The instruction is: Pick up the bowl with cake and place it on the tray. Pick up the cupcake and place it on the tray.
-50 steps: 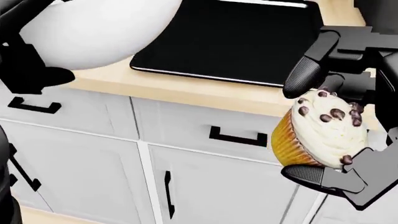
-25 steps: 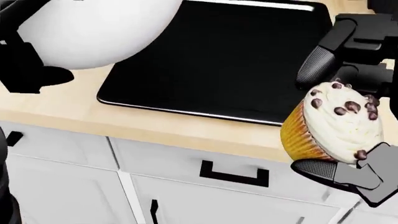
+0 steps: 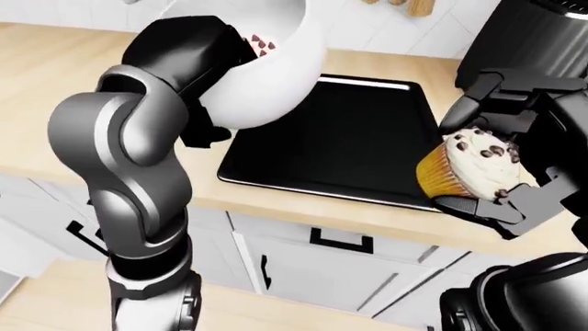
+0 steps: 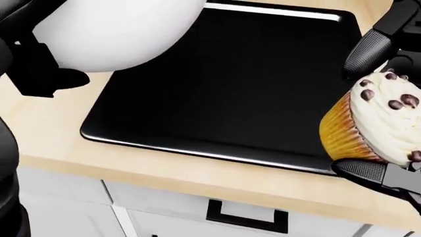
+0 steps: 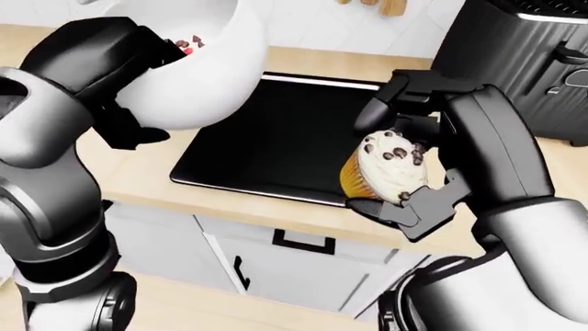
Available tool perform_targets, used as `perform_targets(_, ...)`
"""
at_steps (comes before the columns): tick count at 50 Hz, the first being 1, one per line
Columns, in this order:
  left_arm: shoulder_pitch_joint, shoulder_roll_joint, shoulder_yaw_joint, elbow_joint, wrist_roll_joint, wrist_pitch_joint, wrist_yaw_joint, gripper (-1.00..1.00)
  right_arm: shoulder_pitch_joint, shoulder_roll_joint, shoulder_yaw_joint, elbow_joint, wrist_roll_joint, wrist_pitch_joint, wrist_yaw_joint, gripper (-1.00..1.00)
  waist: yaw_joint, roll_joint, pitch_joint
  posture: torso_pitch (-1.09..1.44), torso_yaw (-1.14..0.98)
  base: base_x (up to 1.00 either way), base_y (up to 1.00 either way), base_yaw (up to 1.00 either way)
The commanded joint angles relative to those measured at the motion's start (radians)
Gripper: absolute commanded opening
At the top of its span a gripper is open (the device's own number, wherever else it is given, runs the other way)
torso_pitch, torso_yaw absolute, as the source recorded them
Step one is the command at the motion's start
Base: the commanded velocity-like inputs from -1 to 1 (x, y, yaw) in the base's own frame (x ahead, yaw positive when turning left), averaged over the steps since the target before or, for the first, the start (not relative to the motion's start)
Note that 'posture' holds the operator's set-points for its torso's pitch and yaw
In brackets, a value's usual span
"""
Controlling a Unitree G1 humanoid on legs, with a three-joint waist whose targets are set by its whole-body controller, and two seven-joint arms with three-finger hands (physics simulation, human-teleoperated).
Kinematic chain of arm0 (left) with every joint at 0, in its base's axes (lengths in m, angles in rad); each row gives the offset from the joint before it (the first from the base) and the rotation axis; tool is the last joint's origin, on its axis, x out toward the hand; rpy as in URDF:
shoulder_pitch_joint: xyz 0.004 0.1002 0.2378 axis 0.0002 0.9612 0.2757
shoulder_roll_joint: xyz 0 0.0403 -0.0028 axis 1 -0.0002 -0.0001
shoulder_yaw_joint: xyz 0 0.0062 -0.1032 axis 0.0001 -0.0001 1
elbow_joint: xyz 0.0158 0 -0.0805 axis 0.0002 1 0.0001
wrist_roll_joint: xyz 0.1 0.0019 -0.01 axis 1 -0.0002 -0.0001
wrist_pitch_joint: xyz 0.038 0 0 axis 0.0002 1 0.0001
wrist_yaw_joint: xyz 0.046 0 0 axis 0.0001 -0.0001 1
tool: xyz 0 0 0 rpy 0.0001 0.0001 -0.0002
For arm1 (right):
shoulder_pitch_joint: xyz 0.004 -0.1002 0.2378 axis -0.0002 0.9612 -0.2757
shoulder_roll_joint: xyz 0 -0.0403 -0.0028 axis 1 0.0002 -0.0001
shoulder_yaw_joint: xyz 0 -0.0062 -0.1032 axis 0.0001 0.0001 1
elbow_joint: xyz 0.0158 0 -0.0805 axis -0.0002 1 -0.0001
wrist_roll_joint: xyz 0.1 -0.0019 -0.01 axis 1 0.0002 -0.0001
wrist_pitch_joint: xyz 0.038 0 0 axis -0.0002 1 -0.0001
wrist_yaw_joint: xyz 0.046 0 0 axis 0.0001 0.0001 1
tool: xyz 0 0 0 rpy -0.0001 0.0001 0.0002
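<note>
My left hand (image 5: 119,76) grips the white bowl (image 3: 271,83) at upper left, raised over the tray's left edge. Black tray (image 4: 230,84) sits center on the table (image 3: 55,89). At right, my right hand (image 5: 404,169) fingers clamp the cupcake (image 5: 386,169), above tray's right rim.

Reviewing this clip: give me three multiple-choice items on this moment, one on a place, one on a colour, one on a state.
1. Where is the cupcake?
A. In the right hand
B. Lying on the counter
C. Inside the bowl

2. What colour is the tray?
A. White
B. Black
C. Wooden

3. What state is the bowl in?
A. Resting on the tray
C. Upside down on the counter
B. Held up by the left hand

Answers: 1 A, fingers close above and below it; 2 B, glossy black on the light counter; 3 B, raised at the tray's left edge, nothing on the tray.
</note>
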Motion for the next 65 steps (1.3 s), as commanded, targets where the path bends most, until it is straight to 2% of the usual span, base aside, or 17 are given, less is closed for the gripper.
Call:
perform_targets(1,-0.042,-0.002,0.004,-0.029,0.013,-0.010,0.033,-1.00,-0.030,-0.021,-0.010,-0.009,-0.008,0.000,-0.005,-1.00,-0.001,0.000,-0.031,0.00,0.00,0.00,0.00,0.00)
perform_targets(11,-0.029,-0.064,-0.034,0.032,0.041,-0.061,0.089,-1.00,-0.040,-0.060,-0.033,-0.002,-0.028,0.026,0.013,-1.00,0.006,-0.008,-0.024,0.00,0.00,0.00,0.00,0.00)
perform_targets(13,-0.022,-0.083,-0.046,0.059,0.052,-0.076,0.107,-1.00,-0.040,-0.068,-0.049,0.002,-0.014,0.030,0.001,-1.00,0.009,-0.010,-0.024,0.00,0.00,0.00,0.00,0.00)
perform_targets(16,-0.031,-0.104,-0.051,0.126,0.054,-0.092,0.145,-1.00,-0.035,-0.084,-0.046,-0.008,-0.014,0.048,0.012,-1.00,0.013,-0.014,-0.023,0.00,0.00,0.00,0.00,0.00)
perform_targets(28,-0.041,-0.153,-0.082,0.257,0.087,-0.146,0.232,-1.00,-0.011,-0.101,-0.046,-0.019,0.074,0.068,-0.070,-1.00,0.019,-0.022,-0.023,0.00,0.00,0.00,0.00,0.00)
perform_targets(45,-0.058,-0.173,-0.092,0.447,0.111,-0.192,0.357,-1.00,-0.001,-0.159,-0.033,-0.036,0.179,0.131,-0.160,-1.00,0.012,-0.019,-0.032,0.00,0.00,0.00,0.00,0.00)
perform_targets(50,-0.063,-0.172,-0.096,0.497,0.116,-0.199,0.393,-1.00,0.012,-0.145,-0.047,-0.036,0.218,0.112,-0.195,-1.00,0.008,-0.017,-0.036,0.00,0.00,0.00,0.00,0.00)
perform_targets(56,-0.062,-0.175,-0.103,0.540,0.134,-0.216,0.433,-1.00,0.008,-0.146,-0.050,-0.036,0.190,0.115,-0.166,-1.00,0.005,-0.015,-0.039,0.00,0.00,0.00,0.00,0.00)
perform_targets(65,-0.048,-0.184,-0.109,0.570,0.150,-0.239,0.459,-1.00,0.020,-0.127,-0.066,-0.036,0.204,0.093,-0.178,-1.00,0.004,-0.015,-0.044,0.00,0.00,0.00,0.00,0.00)
